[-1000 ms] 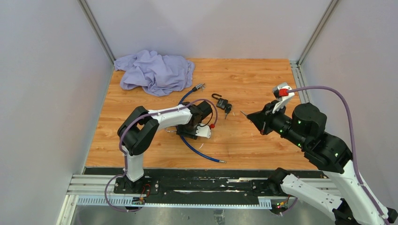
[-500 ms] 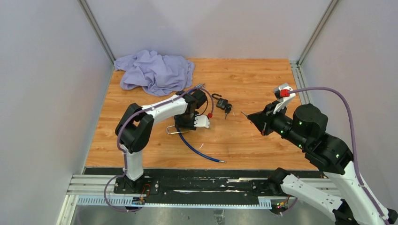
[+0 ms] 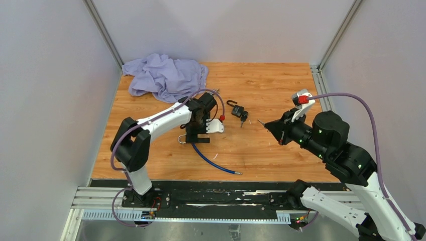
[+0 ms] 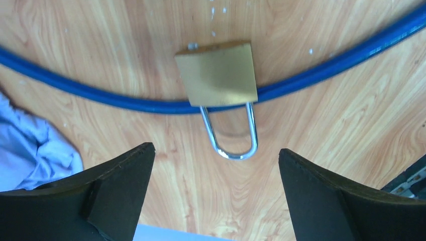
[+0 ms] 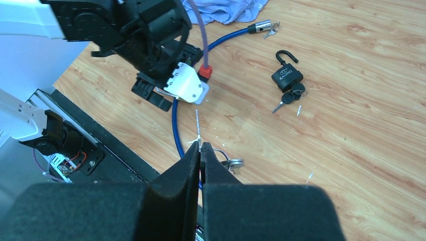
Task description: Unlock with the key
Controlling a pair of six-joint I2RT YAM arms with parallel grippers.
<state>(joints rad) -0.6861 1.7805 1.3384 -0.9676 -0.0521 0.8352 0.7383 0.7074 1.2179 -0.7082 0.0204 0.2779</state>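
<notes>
Higher above the table (image 3: 281, 80) than a second ago, the left arm has swung its elbow out towards the left wall, and its jaws have sprung wide. The left gripper (image 4: 215, 153) now hangs open over the brass padlock (image 4: 217, 74), holding nothing. In the left wrist view the lock lies flat on the wood just ahead of the two black fingertips (image 4: 125, 170). Its body rests across the blue cable (image 4: 125, 103), and its closed silver shackle points back into the gap between the fingertips without touching either. From above, only the shackle shows beside the wrist, on its left.

Well apart to the right, the right gripper (image 5: 200, 150) is clamped shut on the key (image 5: 197, 123). The thin blade juts forward from the pinched fingers towards the left arm, and a key ring (image 5: 224, 161) dangles just beside them. The right arm has not shifted.

Between the two arms a black padlock (image 5: 287, 78) sits with its shackle open and keys at its base. A crumpled lilac cloth (image 3: 166, 75) lies in the far left corner
</notes>
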